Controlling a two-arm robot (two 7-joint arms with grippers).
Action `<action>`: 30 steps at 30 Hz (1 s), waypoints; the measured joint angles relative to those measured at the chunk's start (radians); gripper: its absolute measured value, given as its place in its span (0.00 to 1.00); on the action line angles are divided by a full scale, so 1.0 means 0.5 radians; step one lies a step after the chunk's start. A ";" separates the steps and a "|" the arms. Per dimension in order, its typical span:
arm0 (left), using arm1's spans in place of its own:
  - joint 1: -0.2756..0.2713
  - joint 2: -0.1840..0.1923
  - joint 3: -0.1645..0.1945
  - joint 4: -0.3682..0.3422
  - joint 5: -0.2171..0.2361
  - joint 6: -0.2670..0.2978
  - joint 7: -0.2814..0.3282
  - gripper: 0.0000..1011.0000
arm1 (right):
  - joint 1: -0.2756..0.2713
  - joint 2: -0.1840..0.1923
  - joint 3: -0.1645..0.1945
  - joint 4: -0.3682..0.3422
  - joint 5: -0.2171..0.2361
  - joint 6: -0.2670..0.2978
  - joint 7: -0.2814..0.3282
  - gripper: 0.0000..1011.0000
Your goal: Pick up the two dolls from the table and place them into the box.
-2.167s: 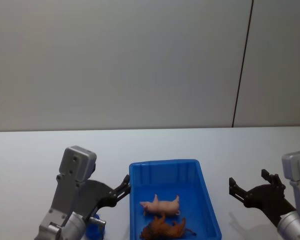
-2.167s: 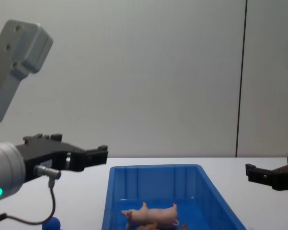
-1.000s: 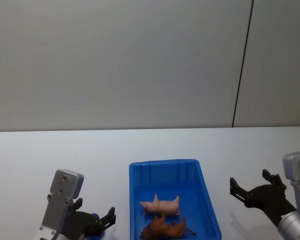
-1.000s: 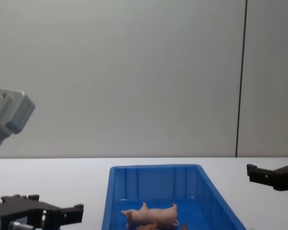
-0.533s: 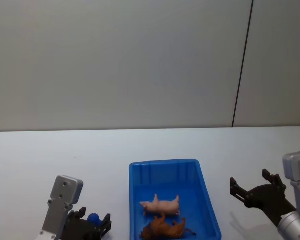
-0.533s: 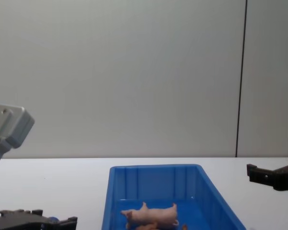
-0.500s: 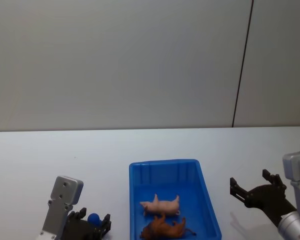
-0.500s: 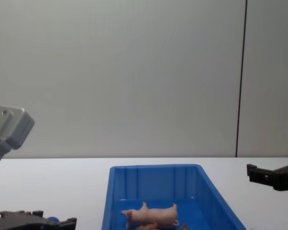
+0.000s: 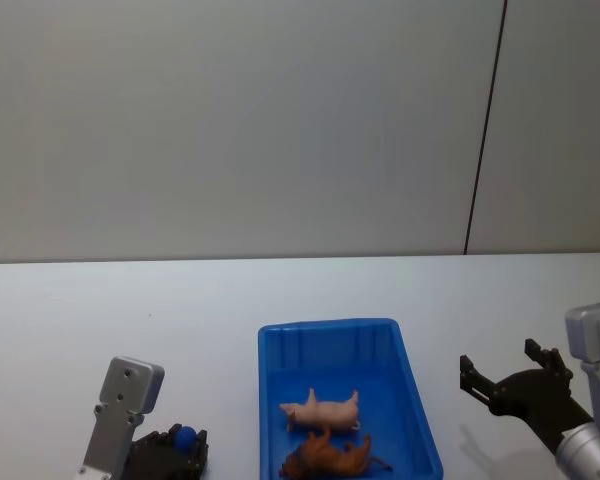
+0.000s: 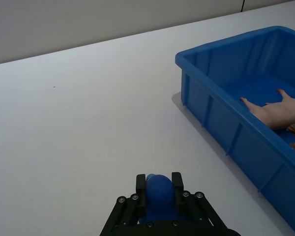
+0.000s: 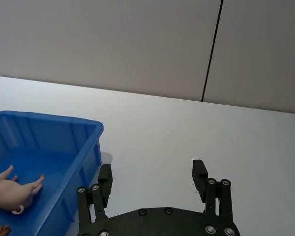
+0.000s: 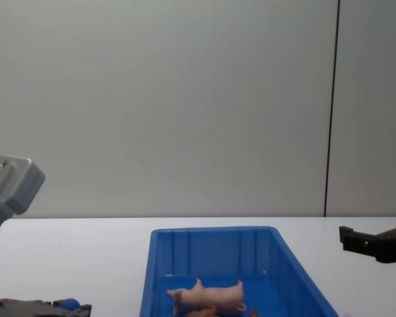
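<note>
Pig (image 9: 321, 410) and lion (image 9: 327, 458) in blue box (image 9: 410, 385), lion cropped at bottom edge, left gripper (image 10: 160, 183) clamping half-hidden blue doll (image 10: 159, 189), right gripper (image 11: 152, 180) spread wide at lower right.

Flat white desk (image 9: 280, 290). Blue box (image 9: 412, 400) rests on it near the front edge. Small blue doll (image 10: 160, 189) just left of the box.
</note>
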 joint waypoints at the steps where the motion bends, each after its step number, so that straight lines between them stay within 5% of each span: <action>1: 0.002 0.000 -0.001 -0.002 0.001 -0.009 0.000 0.30 | 0.000 0.000 0.000 0.000 0.000 0.000 0.000 0.99; 15: 0.010 0.003 -0.022 -0.116 0.058 -0.174 0.003 0.23 | 0.000 0.000 0.000 0.000 0.000 0.000 0.000 0.99; 30: -0.046 -0.004 -0.037 -0.224 0.131 -0.380 -0.259 0.16 | 0.000 0.000 0.000 0.000 0.000 0.000 0.000 0.99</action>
